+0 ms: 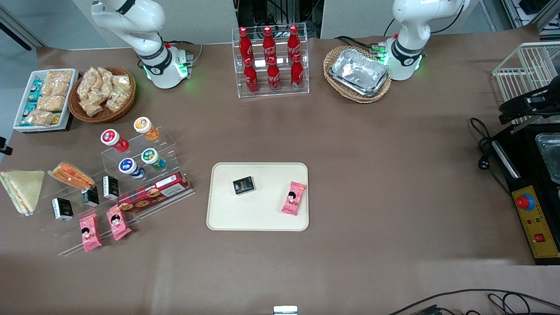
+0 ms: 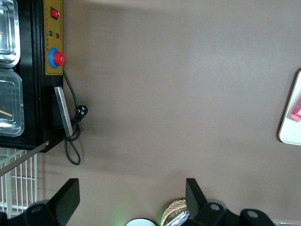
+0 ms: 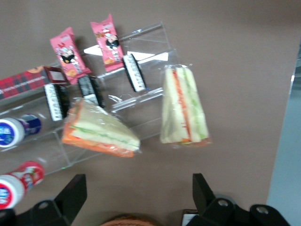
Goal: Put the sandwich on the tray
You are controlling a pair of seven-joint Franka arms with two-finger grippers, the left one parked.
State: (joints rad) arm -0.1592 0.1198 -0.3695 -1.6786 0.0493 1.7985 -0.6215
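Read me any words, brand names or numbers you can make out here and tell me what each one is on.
"Coca-Cola": white script on the red bottles in the clear rack, only just legible.
Unreadable: print on the round lids, the red biscuit box, the pink snack packs, the small black boxes and the yellow control panel.
No text on the sandwich or tray.
The gripper hangs above the sandwiches, jaws open.

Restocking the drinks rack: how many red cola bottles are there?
6 red cola bottles, all in the clear rack farther from the camera than the tray: three upper, three lower. The gripper hangs open over the sandwich.
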